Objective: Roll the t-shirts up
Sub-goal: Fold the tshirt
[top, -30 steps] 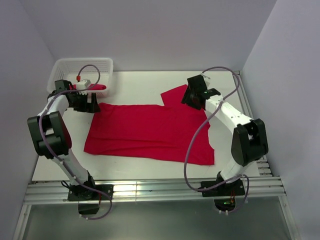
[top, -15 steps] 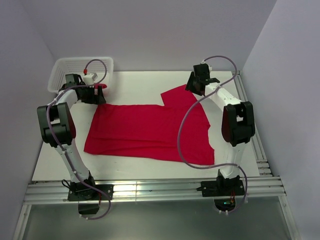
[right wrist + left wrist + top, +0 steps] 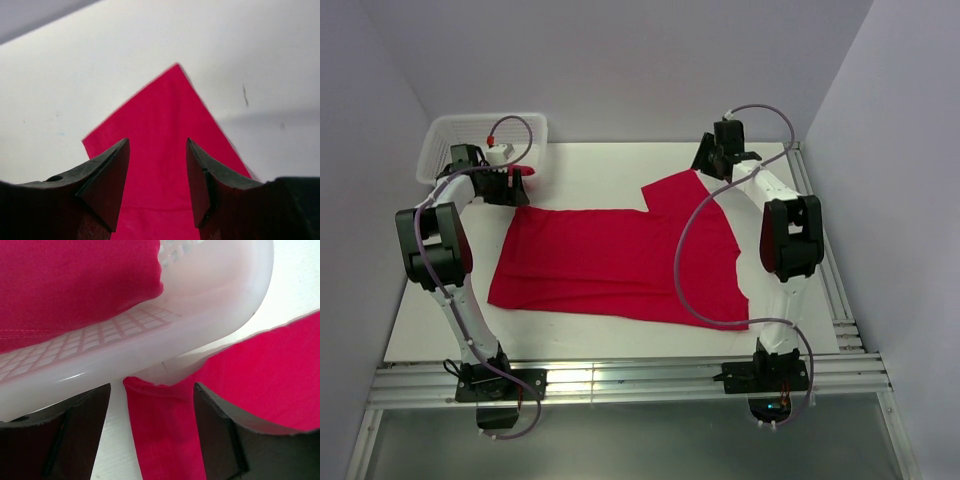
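One red t-shirt [image 3: 620, 265] lies spread flat on the white table, its sleeve [image 3: 670, 190] pointing to the back right. A second red t-shirt [image 3: 75, 285] lies bunched inside the white lattice basket [image 3: 445, 135]. My left gripper [image 3: 520, 187] is at the basket's near right corner, open, its fingers either side of the flat shirt's narrow far-left corner [image 3: 165, 440], which reaches under the basket rim [image 3: 150, 345]. My right gripper [image 3: 707, 165] hovers open over the sleeve tip [image 3: 165, 115], with red cloth showing between its fingers [image 3: 107, 180].
The basket stands at the table's back left corner. Grey walls close in on the left, back and right. Purple cables loop off both arms over the table. A metal rail frame [image 3: 620, 380] runs along the near edge.
The right arm has swung toward the back wall, bringing its gripper to the sleeve tip. The left gripper has shifted slightly by the basket and its jaws have narrowed. The shirt has not moved.
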{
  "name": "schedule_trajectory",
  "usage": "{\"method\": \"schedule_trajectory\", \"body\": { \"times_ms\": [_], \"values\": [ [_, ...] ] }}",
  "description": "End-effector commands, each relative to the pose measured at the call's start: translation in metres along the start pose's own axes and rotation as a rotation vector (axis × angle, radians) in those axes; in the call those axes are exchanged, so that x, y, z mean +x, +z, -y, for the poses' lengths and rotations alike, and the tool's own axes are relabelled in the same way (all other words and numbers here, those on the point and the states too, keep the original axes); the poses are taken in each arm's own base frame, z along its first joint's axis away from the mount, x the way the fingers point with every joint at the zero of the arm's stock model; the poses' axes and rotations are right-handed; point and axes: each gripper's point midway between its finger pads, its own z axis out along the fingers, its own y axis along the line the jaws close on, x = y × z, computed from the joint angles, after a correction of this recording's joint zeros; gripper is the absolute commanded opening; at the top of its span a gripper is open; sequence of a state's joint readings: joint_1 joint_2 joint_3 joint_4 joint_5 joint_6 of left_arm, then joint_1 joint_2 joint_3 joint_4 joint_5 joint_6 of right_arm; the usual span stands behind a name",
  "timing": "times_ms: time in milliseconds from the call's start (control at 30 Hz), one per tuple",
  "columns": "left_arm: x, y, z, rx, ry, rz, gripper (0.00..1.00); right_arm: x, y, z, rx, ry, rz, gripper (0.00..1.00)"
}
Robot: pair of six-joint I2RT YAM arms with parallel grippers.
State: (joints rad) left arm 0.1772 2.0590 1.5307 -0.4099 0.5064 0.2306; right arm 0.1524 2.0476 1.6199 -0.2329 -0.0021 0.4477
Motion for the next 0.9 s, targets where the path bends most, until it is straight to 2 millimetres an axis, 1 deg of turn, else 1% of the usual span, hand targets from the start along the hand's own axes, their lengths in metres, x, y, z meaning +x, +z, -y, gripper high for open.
{"method": "schedule_trajectory", "body": {
  "times_ms": [0,33,67,100,133,167,200,233,267,300,333,367,400,433,467,500,533,567,600,633,667,733,867],
  "values": [
    [-0.018,0.024,-0.003,-0.015,0.102,0.059,0.72,-0.039,0.008,-0.018,-0.069,-0.012,0.074,0.56],
    [-0.018,0.021,0.0,-0.012,0.099,0.061,0.71,-0.032,0.022,-0.012,-0.057,-0.004,0.043,0.57],
    [-0.019,0.018,0.001,-0.015,0.097,0.066,0.7,-0.04,0.022,-0.018,-0.073,0.002,0.036,0.57],
    [-0.019,0.015,0.002,-0.019,0.096,0.075,0.7,-0.041,0.027,-0.015,-0.075,0.014,0.025,0.57],
    [-0.022,0.007,0.006,-0.028,0.108,0.105,0.71,-0.035,0.038,-0.012,-0.084,0.021,0.0,0.58],
    [-0.024,0.001,0.008,-0.036,0.117,0.123,0.72,-0.041,0.04,-0.014,-0.089,0.026,0.0,0.58],
    [-0.026,-0.004,0.011,-0.038,0.13,0.14,0.74,-0.042,0.044,-0.012,-0.083,0.027,-0.003,0.58],
    [-0.027,-0.015,0.016,-0.047,0.144,0.16,0.74,-0.034,0.055,-0.007,-0.078,0.014,-0.024,0.58],
    [-0.029,-0.019,0.018,-0.049,0.154,0.172,0.75,-0.04,0.056,-0.009,-0.08,0.01,-0.018,0.58],
    [-0.031,-0.024,0.021,-0.043,0.161,0.178,0.76,-0.039,0.06,-0.008,-0.084,0.007,-0.024,0.58],
    [-0.035,-0.033,0.025,-0.047,0.173,0.191,0.76,-0.031,0.069,-0.003,-0.083,0.01,-0.046,0.58],
    [-0.035,-0.038,0.028,-0.045,0.176,0.191,0.76,-0.037,0.069,-0.008,-0.109,0.014,-0.048,0.58],
    [-0.038,-0.043,0.03,-0.046,0.188,0.202,0.76,-0.037,0.071,-0.008,-0.123,0.02,-0.061,0.58],
    [-0.04,-0.053,0.034,-0.055,0.199,0.218,0.77,-0.034,0.078,-0.002,-0.106,0.026,-0.071,0.58],
    [-0.043,-0.058,0.036,-0.059,0.209,0.231,0.77,-0.041,0.076,-0.003,-0.094,0.032,-0.068,0.58],
    [-0.044,-0.063,0.038,-0.061,0.216,0.235,0.78,-0.041,0.078,-0.002,-0.084,0.042,-0.072,0.58],
    [-0.047,-0.069,0.042,-0.056,0.22,0.243,0.78,-0.035,0.082,-0.001,-0.086,0.046,-0.092,0.58],
    [-0.048,-0.073,0.044,-0.054,0.223,0.245,0.78,-0.035,0.081,-0.003,-0.091,0.047,-0.098,0.58],
    [-0.045,-0.075,0.046,-0.052,0.216,0.231,0.78,-0.032,0.084,-0.002,-0.078,0.057,-0.106,0.58],
    [-0.047,-0.08,0.048,-0.055,0.219,0.235,0.78,-0.026,0.088,0.003,-0.051,0.08,-0.12,0.58],
    [-0.046,-0.082,0.051,-0.05,0.221,0.234,0.78,-0.023,0.088,0.002,-0.039,0.085,-0.133,0.58],
    [-0.043,-0.09,0.053,-0.058,0.23,0.238,0.79,-0.019,0.09,0.009,0.012,0.123,-0.132,0.57],
    [-0.041,-0.102,0.057,-0.08,0.247,0.25,0.79,-0.007,0.095,0.014,0.042,0.188,-0.149,0.54]
  ]
}}
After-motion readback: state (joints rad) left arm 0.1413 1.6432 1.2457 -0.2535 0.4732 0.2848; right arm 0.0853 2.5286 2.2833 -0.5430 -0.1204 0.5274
